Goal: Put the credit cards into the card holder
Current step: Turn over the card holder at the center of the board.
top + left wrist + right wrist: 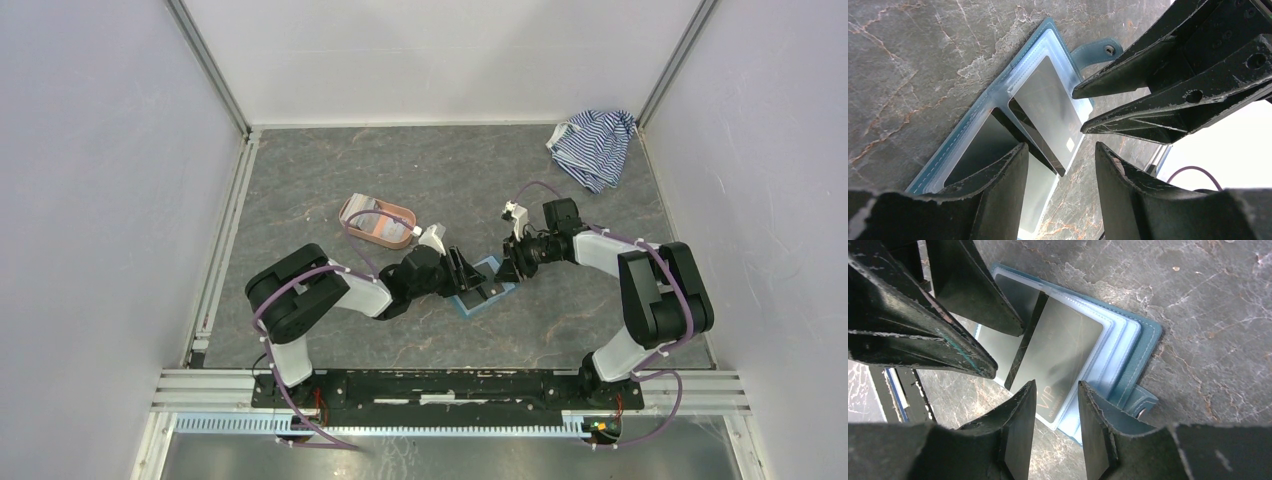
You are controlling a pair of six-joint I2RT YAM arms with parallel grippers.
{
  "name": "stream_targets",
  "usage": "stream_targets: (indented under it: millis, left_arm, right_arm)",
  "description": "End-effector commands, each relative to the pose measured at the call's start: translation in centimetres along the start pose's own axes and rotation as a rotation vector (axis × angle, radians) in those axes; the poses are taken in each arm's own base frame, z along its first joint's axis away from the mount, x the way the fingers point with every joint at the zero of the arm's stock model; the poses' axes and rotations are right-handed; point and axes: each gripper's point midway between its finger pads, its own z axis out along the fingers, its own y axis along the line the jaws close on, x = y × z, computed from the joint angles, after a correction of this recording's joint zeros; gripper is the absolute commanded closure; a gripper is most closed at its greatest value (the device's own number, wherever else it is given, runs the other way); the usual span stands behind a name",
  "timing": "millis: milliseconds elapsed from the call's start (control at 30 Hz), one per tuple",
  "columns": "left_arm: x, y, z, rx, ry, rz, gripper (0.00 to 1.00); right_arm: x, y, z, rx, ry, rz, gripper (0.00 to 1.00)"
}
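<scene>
The teal card holder (487, 290) lies open on the table between both arms, snap tab (1100, 50) pointing out. A dark grey credit card (1048, 107) marked "VIP" (1063, 345) rests in its clear sleeves (1120, 340), its dark stripe end poking out; how deep it sits I cannot tell. My left gripper (1062, 155) hovers open over the card's end, nothing between its fingers. My right gripper (1057, 387) stands open just above the card's opposite corner, holding nothing. The two grippers face each other closely (495, 268).
A salmon-pink oval tray (352, 208) with pale flat cards in it sits behind the left arm. A blue-and-white striped cloth (593, 145) lies crumpled in the far right corner. White walls enclose the table on three sides.
</scene>
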Motion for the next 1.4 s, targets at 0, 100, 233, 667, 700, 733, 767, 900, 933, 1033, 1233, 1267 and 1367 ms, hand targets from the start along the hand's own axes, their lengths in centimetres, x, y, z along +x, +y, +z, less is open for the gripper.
stream_targets:
  millis: [0, 100, 233, 667, 700, 733, 767, 900, 933, 1033, 1233, 1267, 1367]
  left_arm:
    - [-0.4, 0.5, 0.4, -0.022, -0.015, -0.023, 0.42]
    - [-0.4, 0.6, 0.4, -0.023, -0.015, -0.023, 0.45]
    - [-0.2, 0.8, 0.3, -0.027, -0.012, -0.025, 0.47]
    - [0.0, 1.2, 0.1, -0.031, -0.009, -0.03, 0.51]
    - [-0.1, 1.3, 0.1, -0.032, -0.01, -0.03, 0.51]
    - [-0.1, 1.3, 0.1, -0.031, -0.011, -0.032, 0.51]
    - [-0.1, 1.2, 0.1, -0.027, -0.012, -0.033, 0.51]
    - [-0.1, 1.1, -0.1, -0.02, -0.011, -0.04, 0.49]
    - [-0.2, 1.0, -0.1, -0.016, -0.013, -0.042, 0.48]
    - [-0.3, 0.4, -0.3, 0.007, -0.014, -0.046, 0.46]
    - [-0.8, -1.1, -0.5, 0.065, -0.025, -0.066, 0.42]
    - [-1.0, -1.4, -0.6, 0.076, -0.03, -0.07, 0.42]
    - [-1.6, -2.2, -1.2, 0.109, -0.06, -0.083, 0.41]
  right_arm:
    - [-1.6, 1.0, -0.3, -0.055, -0.05, -0.021, 0.58]
    - [-1.6, 1.2, -0.2, -0.073, -0.052, -0.009, 0.58]
    - [-1.5, 1.5, 0.0, -0.1, -0.057, 0.01, 0.58]
    - [-2.0, 3.4, 0.0, -0.232, -0.107, 0.064, 0.59]
    - [-2.2, 3.7, -0.1, -0.251, -0.116, 0.065, 0.59]
    - [-2.3, 4.0, -0.2, -0.268, -0.121, 0.067, 0.59]
    - [-2.3, 4.3, -0.2, -0.284, -0.125, 0.07, 0.59]
    - [-2.5, 4.7, -0.3, -0.311, -0.136, 0.069, 0.59]
    - [-2.4, 4.8, -0.3, -0.314, -0.135, 0.071, 0.59]
    - [-2.5, 4.9, -0.3, -0.321, -0.139, 0.074, 0.59]
    - [-2.5, 5.3, -0.4, -0.351, -0.151, 0.086, 0.59]
    - [-2.6, 5.4, -0.4, -0.357, -0.154, 0.087, 0.59]
    - [-2.6, 5.7, -0.4, -0.376, -0.159, 0.1, 0.59]
